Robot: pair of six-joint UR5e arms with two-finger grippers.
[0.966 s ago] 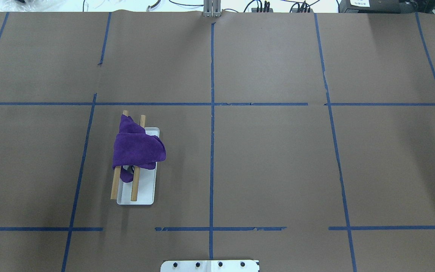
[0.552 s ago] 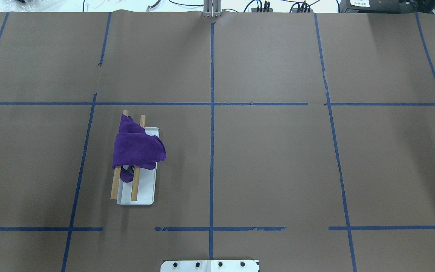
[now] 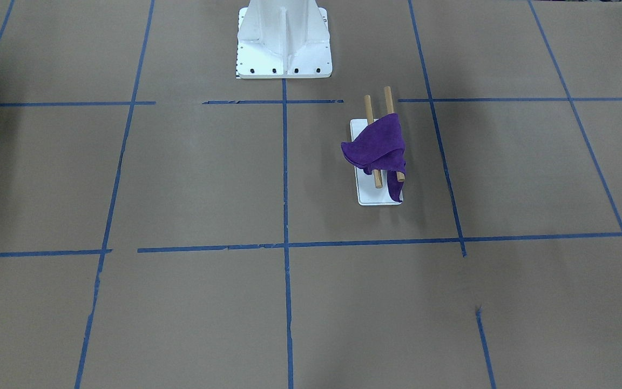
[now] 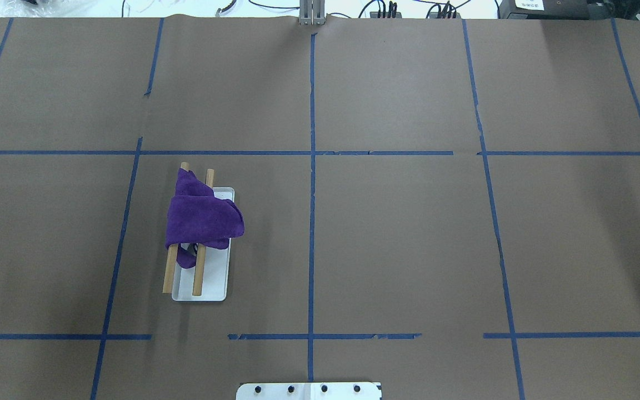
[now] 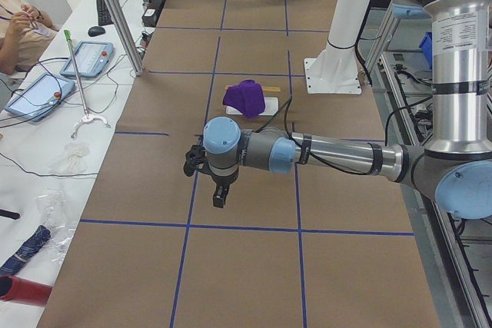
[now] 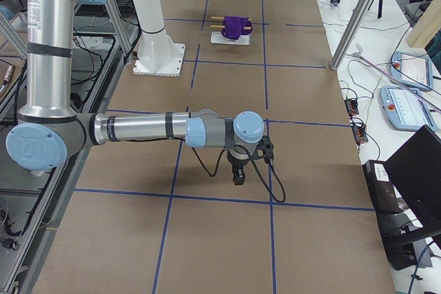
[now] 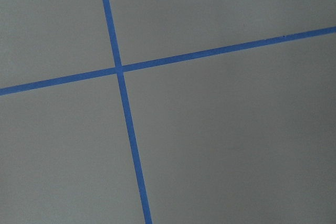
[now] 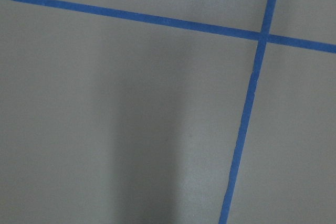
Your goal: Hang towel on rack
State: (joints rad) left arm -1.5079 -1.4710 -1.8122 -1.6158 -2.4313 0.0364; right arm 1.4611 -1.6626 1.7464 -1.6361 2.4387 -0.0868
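A purple towel [image 4: 203, 219] lies bunched and draped across both wooden dowels [image 4: 169, 276] of the rack, whose white base [image 4: 217, 283] sits left of the table's middle. One corner hangs down between the dowels. The towel [image 3: 378, 143] and the rack's base [image 3: 378, 197] also show in the front view. My left gripper [image 5: 220, 193] shows only in the exterior left view, hovering over the table far from the rack. My right gripper [image 6: 238, 173] shows in the exterior right view and at the top edge of the exterior left view, also far from the rack. I cannot tell whether either is open or shut. Nothing hangs from them.
Brown paper with a blue tape grid covers the table [image 4: 398, 239]. The white bolted robot pedestal [image 3: 284, 38] stands at the near edge. Tablets and cables [image 5: 46, 90] lie on the side bench, where a person sits.
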